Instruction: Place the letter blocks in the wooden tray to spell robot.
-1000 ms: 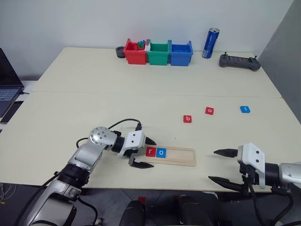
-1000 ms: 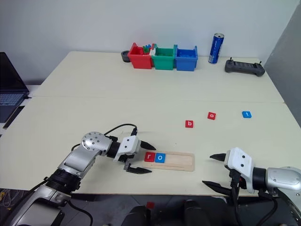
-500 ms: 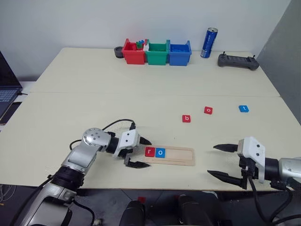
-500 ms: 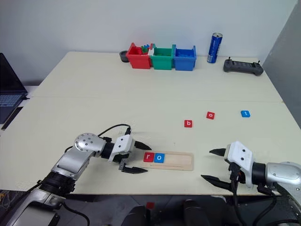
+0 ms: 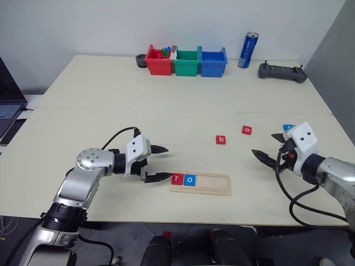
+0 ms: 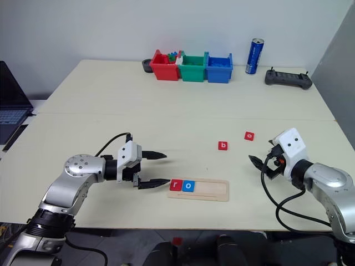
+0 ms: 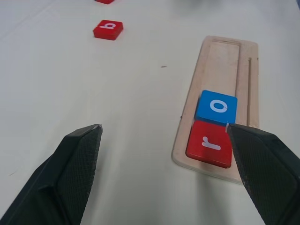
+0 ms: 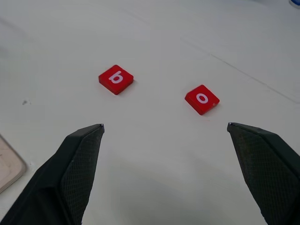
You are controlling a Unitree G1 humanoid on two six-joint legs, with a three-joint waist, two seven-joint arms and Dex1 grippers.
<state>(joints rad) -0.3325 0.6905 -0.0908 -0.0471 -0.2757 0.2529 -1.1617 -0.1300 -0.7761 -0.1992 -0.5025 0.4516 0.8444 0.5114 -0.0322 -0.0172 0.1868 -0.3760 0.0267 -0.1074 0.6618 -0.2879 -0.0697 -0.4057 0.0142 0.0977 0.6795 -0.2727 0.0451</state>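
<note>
With r and o seated at the left end of the wooden tray, the empty, wide-open right gripper faces the b block on the table, to be grasped next.

The long light-wood tray lies near the front edge of the pale worktop. The red "r" tile and blue "o" tile sit side by side in its left end. Behind, to the right, lie the red "b" tile and red "o" tile.
</note>
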